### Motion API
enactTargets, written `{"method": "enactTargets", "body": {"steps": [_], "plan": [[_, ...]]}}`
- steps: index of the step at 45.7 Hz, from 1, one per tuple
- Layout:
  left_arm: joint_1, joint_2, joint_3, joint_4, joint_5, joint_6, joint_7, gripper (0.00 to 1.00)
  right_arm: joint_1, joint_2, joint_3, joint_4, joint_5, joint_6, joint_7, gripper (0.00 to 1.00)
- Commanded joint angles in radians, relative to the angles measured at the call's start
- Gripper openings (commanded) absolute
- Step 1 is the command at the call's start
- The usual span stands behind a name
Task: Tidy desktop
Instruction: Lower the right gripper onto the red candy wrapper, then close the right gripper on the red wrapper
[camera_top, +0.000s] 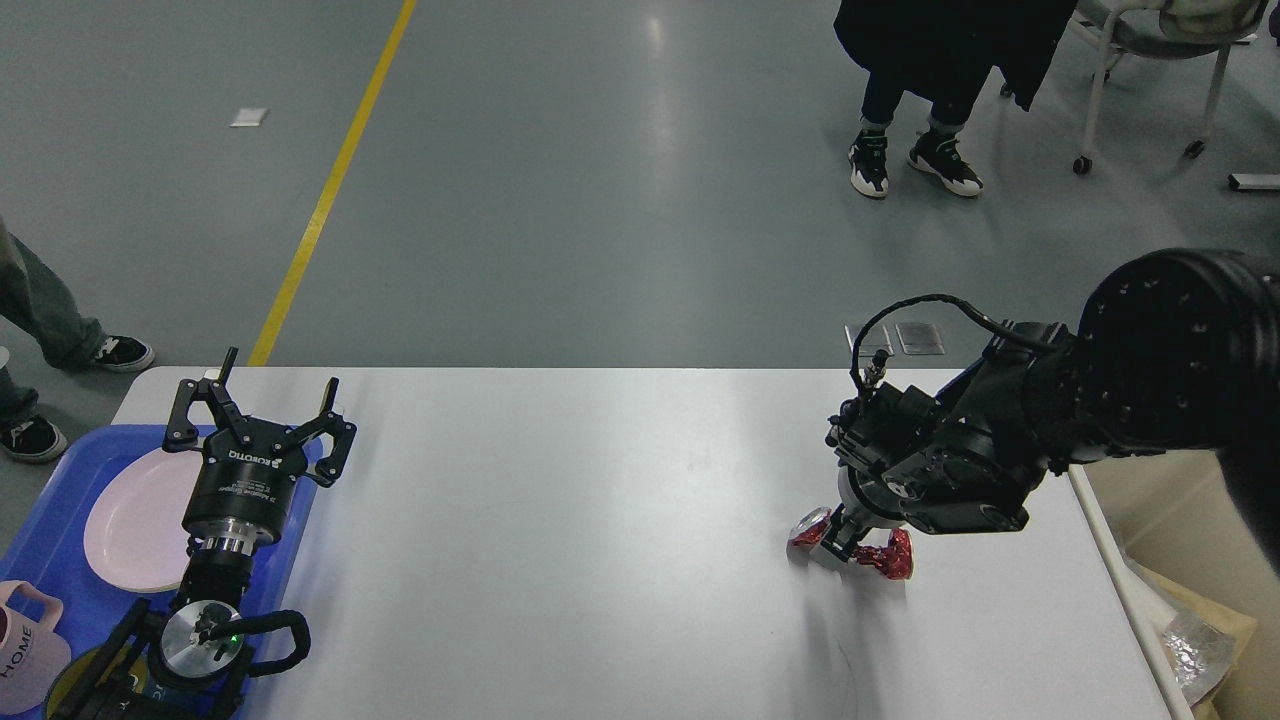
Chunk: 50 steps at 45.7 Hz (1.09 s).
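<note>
Head view: the right claw (848, 540) points down at the near right of the tabletop (600, 520), pinching the middle of a crushed red can (893, 556) lying left-right. The bin (1190, 600) sits just right of it. The left claw (262, 408) is wide open, empty, hovering over the blue tray (50, 540).
</note>
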Motion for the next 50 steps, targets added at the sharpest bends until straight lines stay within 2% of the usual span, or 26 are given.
{"method": "enactTargets", "body": {"steps": [1, 6, 9, 14, 50], "plan": [[-0.001, 0.0, 0.0, 0.0, 0.0, 0.0, 0.0, 0.96, -0.073, 0.001, -0.006, -0.064, -0.006, -0.003, 0.001, 0.91], [-0.001, 0.0, 0.0, 0.0, 0.0, 0.0, 0.0, 0.96, -0.137, 0.001, -0.003, -0.139, -0.007, -0.006, 0.001, 0.89], [-0.001, 0.0, 0.0, 0.0, 0.0, 0.0, 0.0, 0.96, -0.162, 0.001, -0.001, -0.162, -0.007, -0.009, 0.001, 0.8], [-0.001, 0.0, 0.0, 0.0, 0.0, 0.0, 0.001, 0.96, -0.182, 0.001, -0.003, -0.17, -0.006, -0.018, 0.001, 0.72], [-0.001, 0.0, 0.0, 0.0, 0.0, 0.0, 0.0, 0.96, -0.235, 0.035, 0.014, -0.202, -0.001, -0.02, 0.001, 0.72]]}}
